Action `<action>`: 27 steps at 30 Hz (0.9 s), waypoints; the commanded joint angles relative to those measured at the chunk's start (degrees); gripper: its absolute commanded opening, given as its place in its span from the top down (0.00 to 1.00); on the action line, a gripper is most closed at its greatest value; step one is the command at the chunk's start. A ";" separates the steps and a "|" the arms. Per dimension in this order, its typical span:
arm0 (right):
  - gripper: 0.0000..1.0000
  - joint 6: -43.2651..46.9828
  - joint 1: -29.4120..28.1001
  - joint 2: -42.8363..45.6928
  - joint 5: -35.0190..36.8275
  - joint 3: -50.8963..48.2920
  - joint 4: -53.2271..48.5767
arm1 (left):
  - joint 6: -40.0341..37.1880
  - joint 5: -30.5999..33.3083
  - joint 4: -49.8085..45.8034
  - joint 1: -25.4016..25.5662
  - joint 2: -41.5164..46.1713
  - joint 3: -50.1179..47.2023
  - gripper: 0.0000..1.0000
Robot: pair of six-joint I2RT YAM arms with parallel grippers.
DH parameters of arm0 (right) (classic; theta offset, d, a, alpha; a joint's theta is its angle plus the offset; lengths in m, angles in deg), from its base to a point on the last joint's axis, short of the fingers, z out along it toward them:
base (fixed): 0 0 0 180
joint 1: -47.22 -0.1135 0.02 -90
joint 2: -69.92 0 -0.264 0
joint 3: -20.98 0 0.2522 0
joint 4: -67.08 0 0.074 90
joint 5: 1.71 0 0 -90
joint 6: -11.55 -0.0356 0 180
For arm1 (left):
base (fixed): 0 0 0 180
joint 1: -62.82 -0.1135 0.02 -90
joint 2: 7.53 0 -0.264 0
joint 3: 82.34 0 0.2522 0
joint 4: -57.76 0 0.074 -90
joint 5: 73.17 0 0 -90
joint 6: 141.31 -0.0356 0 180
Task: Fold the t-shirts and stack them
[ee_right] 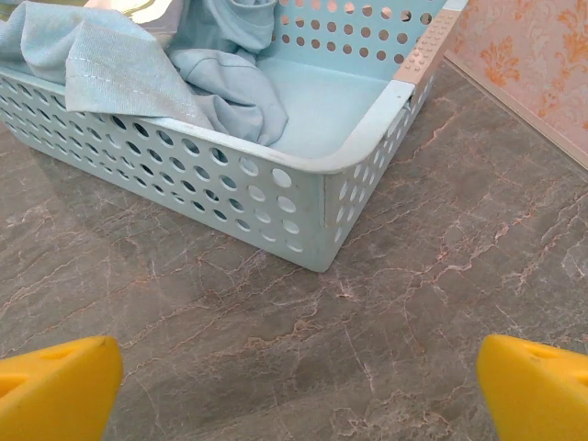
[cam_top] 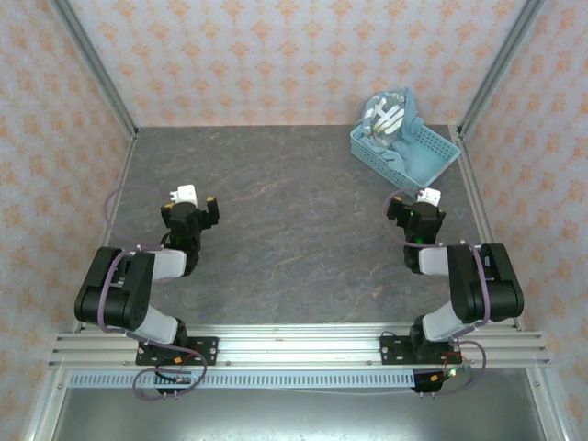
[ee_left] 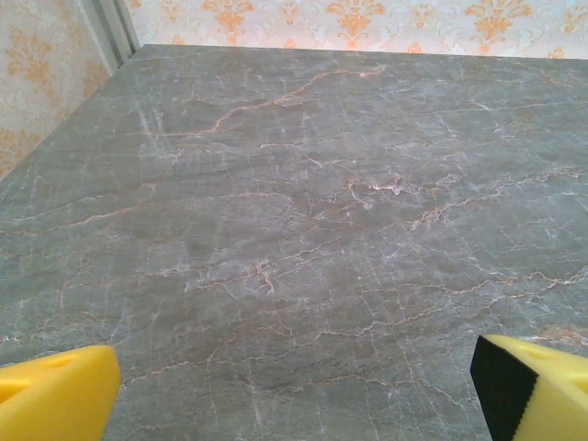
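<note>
Both arms are sitting folded low near their bases, the left arm and the right arm mirroring each other, elbows tucked outward and forearms pointing forward. The left gripper is holding its yellow fingers spread wide, gripping nothing. The right gripper is doing likewise, its pads far apart.

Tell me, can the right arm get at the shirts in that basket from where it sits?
Probably yes. The right gripper is open and faces the basket, with just table between them. The t-shirts lie uncovered, draped over its near wall.
</note>
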 commanded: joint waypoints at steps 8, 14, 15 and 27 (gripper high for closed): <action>0.01 0.46 -0.33 -0.24 1.06 0.67 0.05 | -1.28 -0.30 -0.83 -0.52 -0.13 0.57 0.00; 0.01 0.51 -0.28 -0.25 1.06 0.62 0.08 | -1.28 -0.33 -0.89 -0.52 -0.13 0.57 0.00; 0.01 0.47 -0.28 -0.23 1.06 0.62 0.11 | -1.29 -0.31 -0.93 -0.52 -0.13 0.58 0.00; 0.01 -12.43 -2.79 18.87 12.27 20.65 -33.26 | -1.60 9.33 -13.59 4.21 17.55 6.27 0.00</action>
